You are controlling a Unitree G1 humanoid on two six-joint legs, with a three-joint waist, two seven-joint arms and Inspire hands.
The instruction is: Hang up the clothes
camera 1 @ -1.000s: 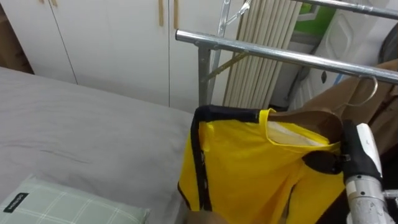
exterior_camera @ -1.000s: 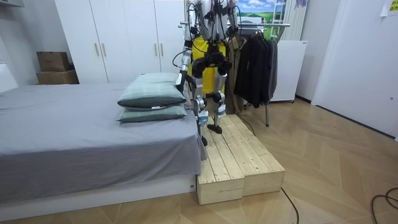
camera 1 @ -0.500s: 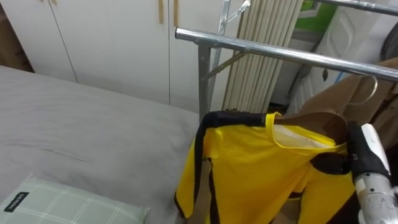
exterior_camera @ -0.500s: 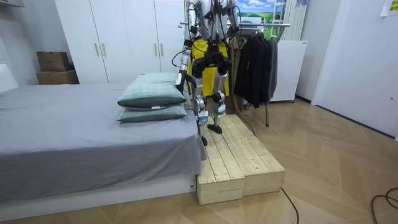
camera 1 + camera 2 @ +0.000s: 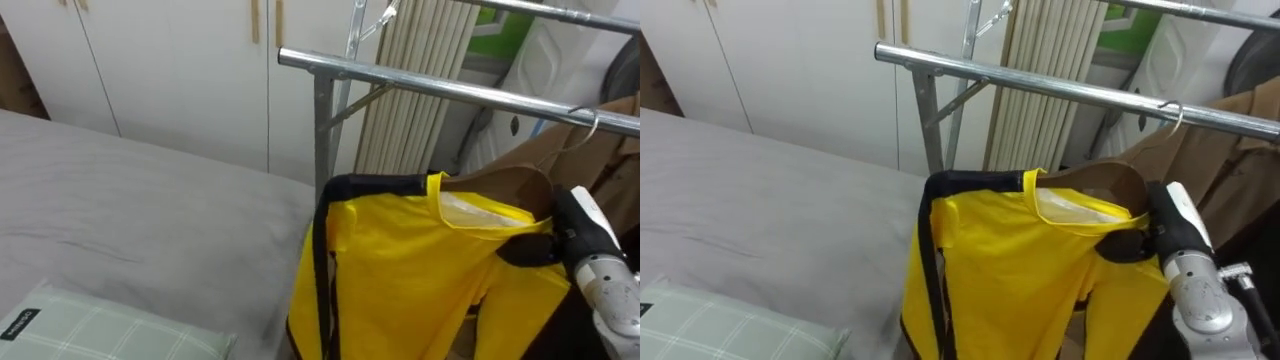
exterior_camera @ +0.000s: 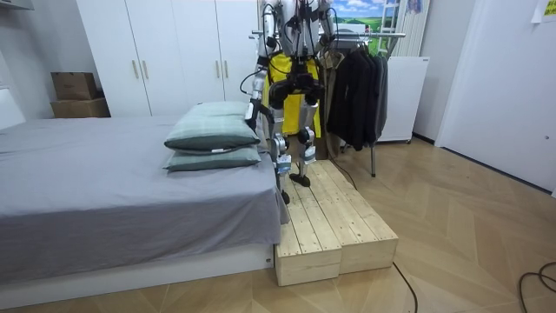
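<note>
A yellow shirt [image 5: 400, 260] with black trim hangs on a brown wooden hanger [image 5: 510, 185]. The hanger's metal hook [image 5: 586, 121] is up at the level of the silver rack rail [image 5: 440, 88], overlapping it. My right hand [image 5: 525, 250] comes in from the lower right, its dark fingers clamped on the hanger's shoulder through the yellow cloth. In the room view I stand on a wooden platform [image 6: 330, 217] facing the rack, with the shirt [image 6: 291, 69] in front of my chest. My left arm [image 6: 254, 91] is bent at my side, its hand too small to read.
A brown coat [image 5: 610, 150] hangs on the rail just right of the hook, and dark clothes [image 6: 356, 87] hang further along. The grey bed [image 5: 120, 210] with a checked pillow [image 5: 90, 330] lies to my left. White wardrobes [image 5: 170, 60] stand behind.
The hanger with the yellow shirt has been moved slightly: its hook now overlaps the rail. My right arm moved with it.
</note>
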